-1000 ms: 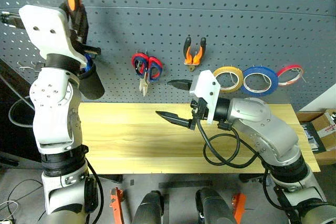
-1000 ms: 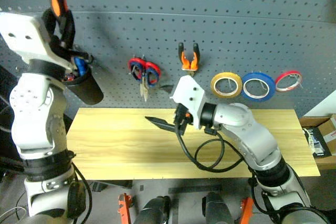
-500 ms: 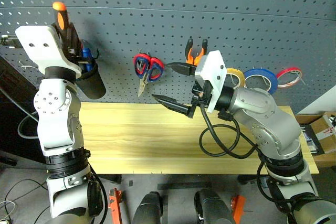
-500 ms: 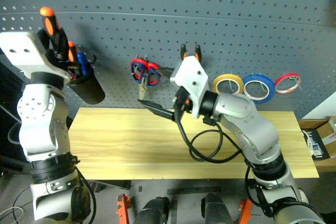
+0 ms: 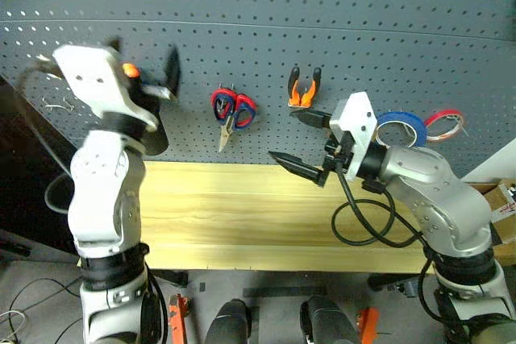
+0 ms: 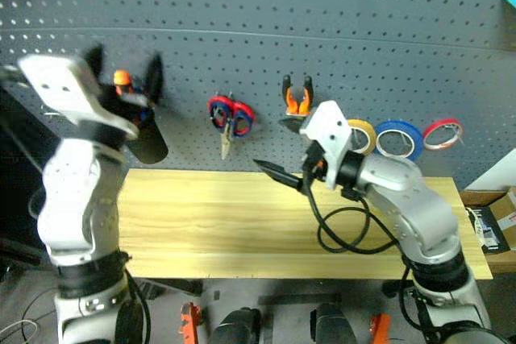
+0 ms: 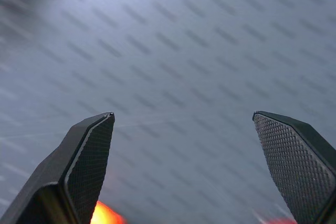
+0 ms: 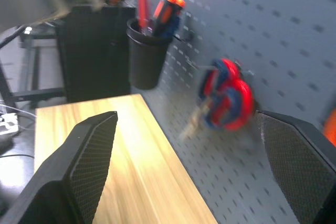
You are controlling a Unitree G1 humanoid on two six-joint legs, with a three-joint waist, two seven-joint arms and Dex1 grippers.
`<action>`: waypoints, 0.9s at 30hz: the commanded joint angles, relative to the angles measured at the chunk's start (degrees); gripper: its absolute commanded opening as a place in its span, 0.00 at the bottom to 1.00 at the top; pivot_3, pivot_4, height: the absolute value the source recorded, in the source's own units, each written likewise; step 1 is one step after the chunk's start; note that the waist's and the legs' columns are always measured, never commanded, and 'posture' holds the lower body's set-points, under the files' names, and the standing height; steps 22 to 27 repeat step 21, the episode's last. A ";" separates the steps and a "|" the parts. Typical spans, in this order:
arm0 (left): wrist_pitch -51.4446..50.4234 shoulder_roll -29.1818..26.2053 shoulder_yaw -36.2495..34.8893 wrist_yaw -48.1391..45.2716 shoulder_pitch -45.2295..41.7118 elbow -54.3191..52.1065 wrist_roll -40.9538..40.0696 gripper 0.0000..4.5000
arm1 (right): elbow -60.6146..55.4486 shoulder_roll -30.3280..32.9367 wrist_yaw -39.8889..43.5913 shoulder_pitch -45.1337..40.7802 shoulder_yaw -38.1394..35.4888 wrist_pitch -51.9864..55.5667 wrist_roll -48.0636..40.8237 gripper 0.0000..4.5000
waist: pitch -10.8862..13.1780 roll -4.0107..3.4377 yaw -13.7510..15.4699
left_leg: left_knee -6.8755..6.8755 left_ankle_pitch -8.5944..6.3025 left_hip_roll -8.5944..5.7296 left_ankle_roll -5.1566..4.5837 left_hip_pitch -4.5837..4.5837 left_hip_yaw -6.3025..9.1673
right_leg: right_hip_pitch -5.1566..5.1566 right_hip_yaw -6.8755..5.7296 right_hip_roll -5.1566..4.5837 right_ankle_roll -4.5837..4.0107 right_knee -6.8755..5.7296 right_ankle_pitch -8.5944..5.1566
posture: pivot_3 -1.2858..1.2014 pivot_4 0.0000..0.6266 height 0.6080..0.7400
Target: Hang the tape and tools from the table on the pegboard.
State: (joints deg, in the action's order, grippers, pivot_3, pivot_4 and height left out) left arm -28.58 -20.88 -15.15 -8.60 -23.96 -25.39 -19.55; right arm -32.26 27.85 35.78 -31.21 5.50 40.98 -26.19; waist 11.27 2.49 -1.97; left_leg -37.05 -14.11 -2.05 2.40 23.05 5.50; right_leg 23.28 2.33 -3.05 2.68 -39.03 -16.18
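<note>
Dark grey perforated pegboard (image 5: 339, 30) is taken as landmark. A round black cup (image 8: 146, 51) is hung on it at far left, with orange-and-black screwdriver (image 8: 169, 10) and a red-handled tool stood inside. Red-and-blue-handled scissors (image 5: 232, 110) and orange-and-black pliers (image 5: 303, 90) are hung mid-board; yellowish tape (image 6: 362, 135), blue tape (image 5: 401, 127) and red tape (image 5: 444, 121) rings further right. Smooth light-wood table (image 5: 242, 215) is seen below the board, bare. Left gripper (image 7: 189, 171) is spread wide, empty, textured pads facing the board. Right gripper (image 5: 309, 144) is spread wide too, empty, above the table.
</note>
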 commanded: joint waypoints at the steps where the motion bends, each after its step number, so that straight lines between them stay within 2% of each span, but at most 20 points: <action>1: -9.44 -0.02 0.03 2.07 5.93 -5.20 -1.85 1.00 | -3.58 0.52 -2.03 2.91 -3.44 1.03 -1.50 1.00 | -0.18 0.01 -0.35 | 0.04 -0.03 0.04 -0.05 -0.07 -0.01 | -0.03 0.03 0.01 0.00 0.00 0.00 | 0.52 0.17 1.00; 6: -10.44 -1.36 1.43 0.31 13.74 -3.75 0.07 1.00 | -1.43 -2.31 -8.33 11.78 -4.71 -2.13 2.62 1.00 | -1.67 -0.02 0.14 | 0.00 -0.01 0.49 -0.01 -0.14 -0.05 | -0.11 -0.01 0.53 -0.08 -0.07 0.05 | 0.52 0.13 1.00; 10: -7.73 -3.56 3.00 -2.01 16.08 1.73 3.13 1.00 | 4.93 -7.60 -16.45 19.43 -5.74 -8.87 9.08 1.00 | -3.33 -0.18 0.32 | -0.01 0.02 0.60 0.05 -0.23 -0.16 | -0.21 0.04 0.69 -0.21 -0.06 0.14 | 0.51 0.09 1.00; 12: -5.18 -4.51 3.58 -3.46 16.43 7.30 4.87 1.00 | 11.60 -10.76 -21.45 24.38 -7.87 -12.98 12.29 1.00 | -3.99 -0.30 0.41 | 0.01 0.01 0.63 0.05 -0.65 -0.38 | -0.67 0.04 0.74 -0.22 0.01 0.16 | 0.51 0.06 1.00; 13: -3.37 -4.50 3.79 -3.98 16.62 9.57 5.54 1.00 | 14.42 -11.56 -23.29 26.07 -8.66 -14.61 13.75 1.00 | -4.38 -0.38 0.44 | 0.10 0.00 0.58 0.04 -1.14 -0.49 | -1.12 0.04 0.78 -0.21 0.13 0.15 | 0.51 0.05 1.00; 14: -1.91 -4.33 3.89 -4.45 16.74 11.46 5.87 1.00 | 16.93 -10.62 -23.81 27.41 -7.83 -17.54 16.58 1.00 | -4.65 -0.48 0.44 | 0.12 -0.03 0.56 0.04 -1.35 -0.54 | -1.33 0.05 0.83 -0.24 0.17 0.11 | 0.51 0.04 1.00; 16: -0.01 -3.15 3.74 -4.44 16.65 13.82 5.99 1.00 | 20.36 -8.91 -23.56 28.54 -6.48 -21.67 20.20 1.00 | -4.77 -0.59 0.32 | 0.12 -0.04 0.52 0.04 -1.74 -0.69 | -1.69 0.15 0.86 -0.27 0.21 0.08 | 0.50 0.01 1.00; 21: 6.29 -2.01 4.83 -4.19 16.06 22.97 9.29 1.00 | 33.72 -9.45 -28.11 28.40 -12.39 -26.52 21.09 1.00 | -6.13 -0.70 -0.11 | 0.12 -0.03 0.71 0.04 -2.26 -0.89 | -2.04 0.31 1.12 -0.31 0.16 0.05 | 0.50 0.00 1.00; 27: 6.29 -2.01 4.83 -4.19 16.06 22.97 9.29 1.00 | 33.72 -9.45 -28.11 28.40 -12.39 -26.52 21.09 1.00 | -6.13 -0.70 -0.11 | 0.12 -0.03 0.71 0.04 -2.26 -0.89 | -2.04 0.31 1.12 -0.31 0.16 0.05 | 0.50 0.00 1.00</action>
